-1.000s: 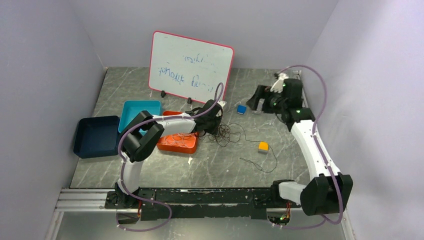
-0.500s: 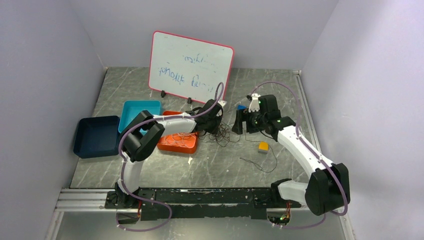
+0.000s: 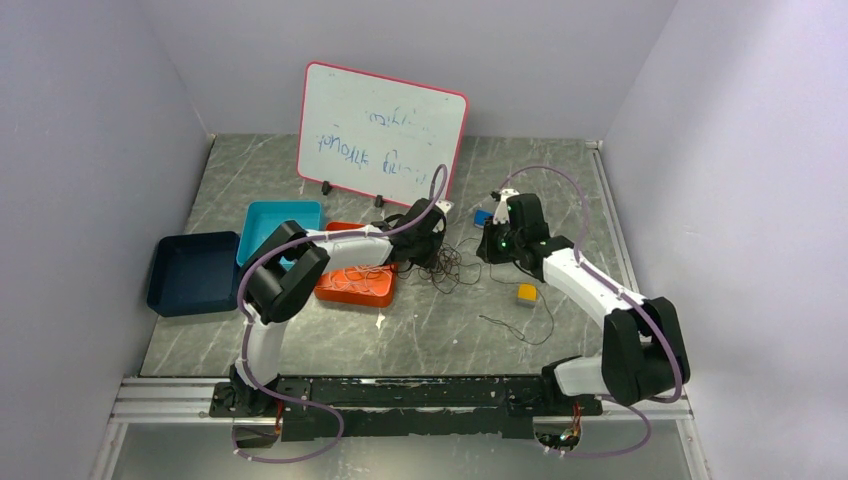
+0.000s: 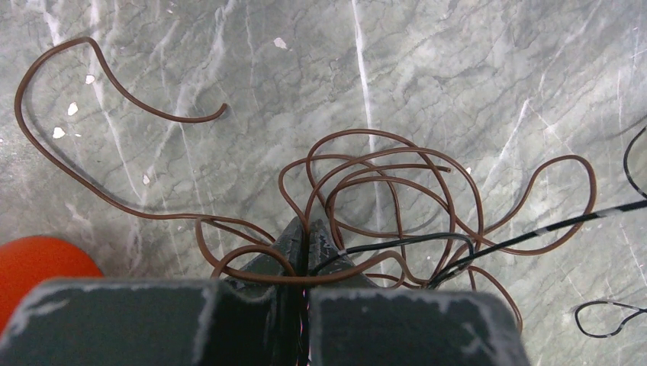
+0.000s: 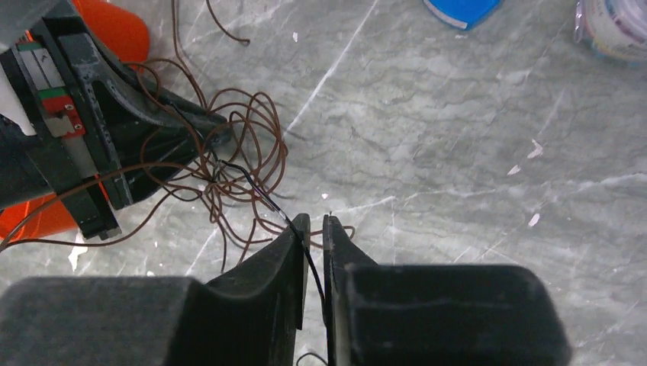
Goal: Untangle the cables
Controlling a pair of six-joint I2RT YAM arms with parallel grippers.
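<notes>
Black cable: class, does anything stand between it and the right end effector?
Nothing visible does. The black cable runs straight into the narrow gap between the fingers of the right end effector; the brown tangle lies farther along it, not in between.

Overhead wide; wrists close, probably downward, share cables.

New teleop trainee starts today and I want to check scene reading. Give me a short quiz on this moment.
1. True or false: the left gripper, jaws shut, sits in the brown cable tangle.
2. What runs between the jaws of the right gripper? A brown cable, B black cable, C nothing.
3. Fill in: the tray nearest the tangle is ____.
Key: 1 true; 2 B; 3 orange.
</notes>
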